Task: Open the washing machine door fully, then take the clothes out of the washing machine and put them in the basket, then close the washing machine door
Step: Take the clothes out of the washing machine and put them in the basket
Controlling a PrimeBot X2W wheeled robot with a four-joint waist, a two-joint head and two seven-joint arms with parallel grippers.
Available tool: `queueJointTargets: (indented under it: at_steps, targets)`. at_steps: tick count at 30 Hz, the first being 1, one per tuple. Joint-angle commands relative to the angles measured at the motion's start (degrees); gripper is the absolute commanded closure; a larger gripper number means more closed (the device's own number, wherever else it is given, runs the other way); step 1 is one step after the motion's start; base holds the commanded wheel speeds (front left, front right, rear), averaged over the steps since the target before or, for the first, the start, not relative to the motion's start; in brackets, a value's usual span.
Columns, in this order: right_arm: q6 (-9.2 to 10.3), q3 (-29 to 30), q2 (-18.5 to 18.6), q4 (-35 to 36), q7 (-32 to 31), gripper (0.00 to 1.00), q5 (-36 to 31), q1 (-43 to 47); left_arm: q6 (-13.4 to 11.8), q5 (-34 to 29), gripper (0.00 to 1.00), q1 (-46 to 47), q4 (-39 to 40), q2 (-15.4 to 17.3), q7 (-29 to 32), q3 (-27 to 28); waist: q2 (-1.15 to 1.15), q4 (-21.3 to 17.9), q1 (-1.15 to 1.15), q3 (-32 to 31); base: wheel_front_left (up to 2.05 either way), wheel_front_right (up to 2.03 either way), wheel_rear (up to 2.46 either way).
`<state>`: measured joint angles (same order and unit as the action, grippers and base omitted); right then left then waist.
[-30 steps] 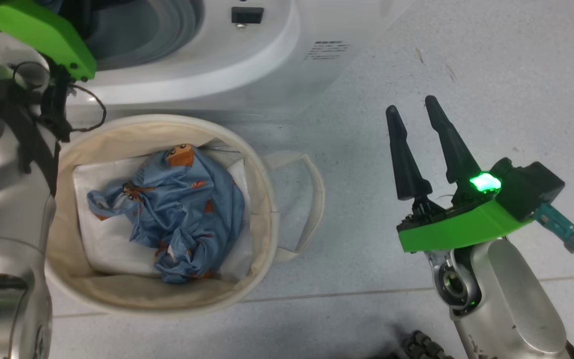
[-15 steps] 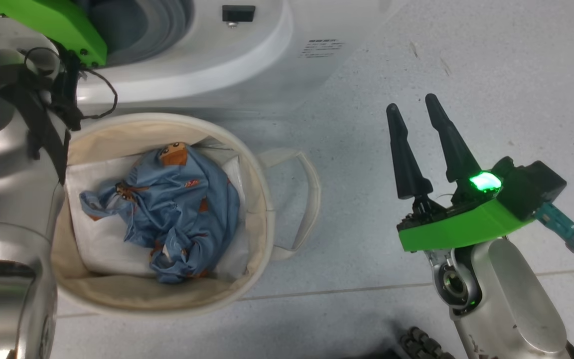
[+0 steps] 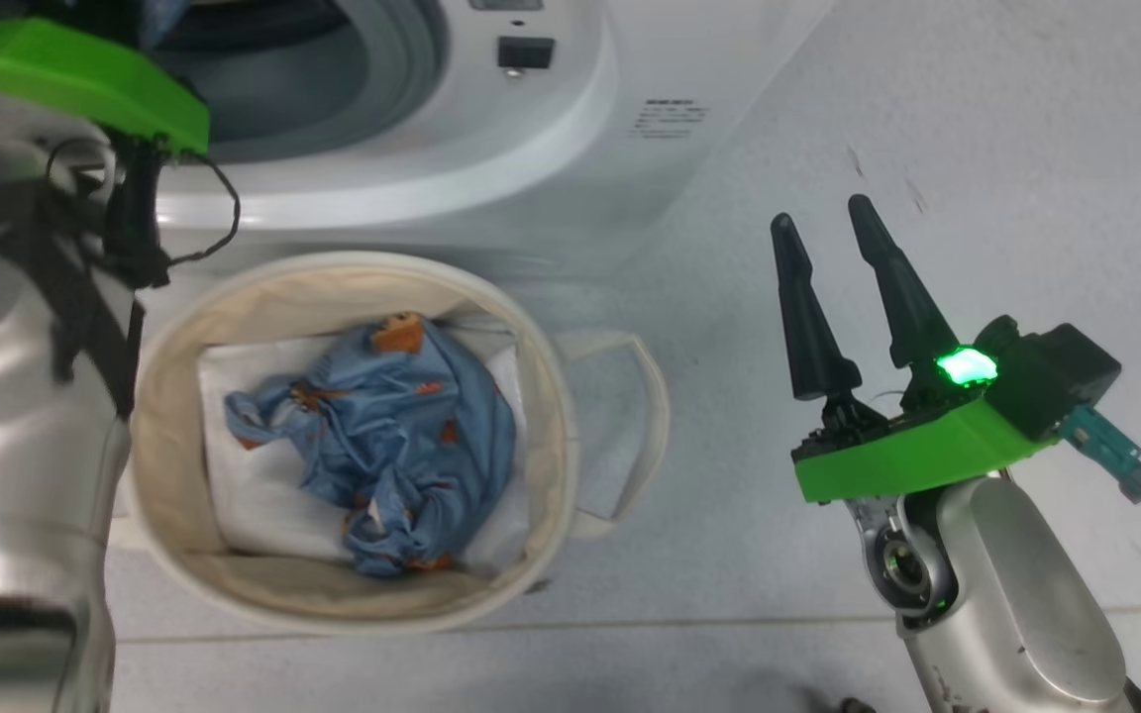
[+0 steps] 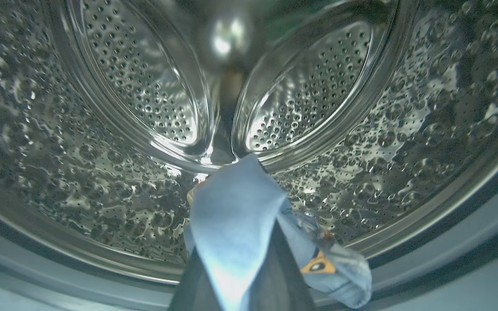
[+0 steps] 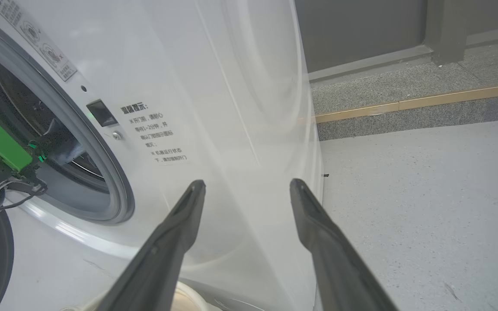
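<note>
left fingers (image 4: pixel 285 280) clamped on clothes (image 4: pixel 231 224) in drum (image 4: pixel 80 172) | right fingers (image 3: pixel 808 327) apart over floor (image 3: pixel 977 149) | basket (image 3: pixel 553 416) holds another garment (image 3: pixel 402 426)

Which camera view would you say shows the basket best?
The head view: it looks down into the basket, showing most of its rim, a handle and the clothes lying on a white sheet inside. The right wrist view catches a sliver of rim at its bottom edge; the left wrist view looks into the washing machine drum.
</note>
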<state>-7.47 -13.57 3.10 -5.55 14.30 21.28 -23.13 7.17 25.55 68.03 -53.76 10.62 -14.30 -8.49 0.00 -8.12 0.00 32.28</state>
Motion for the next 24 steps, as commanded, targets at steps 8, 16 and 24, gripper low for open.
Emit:
queueJointTargets:
  at_steps: [8, 16, 24]
  targets:
    - [-0.02, -0.78, -0.23, 0.08, 0.7, 0.0, -1.32, 3.11, -1.44, -6.33, 1.0, -15.97, 25.77, 0.5, -0.69, 7.18, 0.0, 4.03, 0.0, -7.4, 0.0, 0.0, 0.0]
    - [-0.02, -1.02, -0.23, -1.24, 0.7, 0.0, -1.46, 5.77, -1.92, -10.41, 1.0, -26.69, 41.87, -3.29, -0.69, 11.69, 0.0, 5.64, 0.0, -12.81, 0.0, 0.0, 0.0]
    - [-0.02, -1.33, -0.23, -2.16, 0.7, 0.0, -1.13, 8.79, -1.39, -13.71, 1.0, -37.48, 59.44, -6.61, -0.69, 13.21, 0.0, 6.05, 0.0, -17.93, 0.0, 0.0, 0.0]
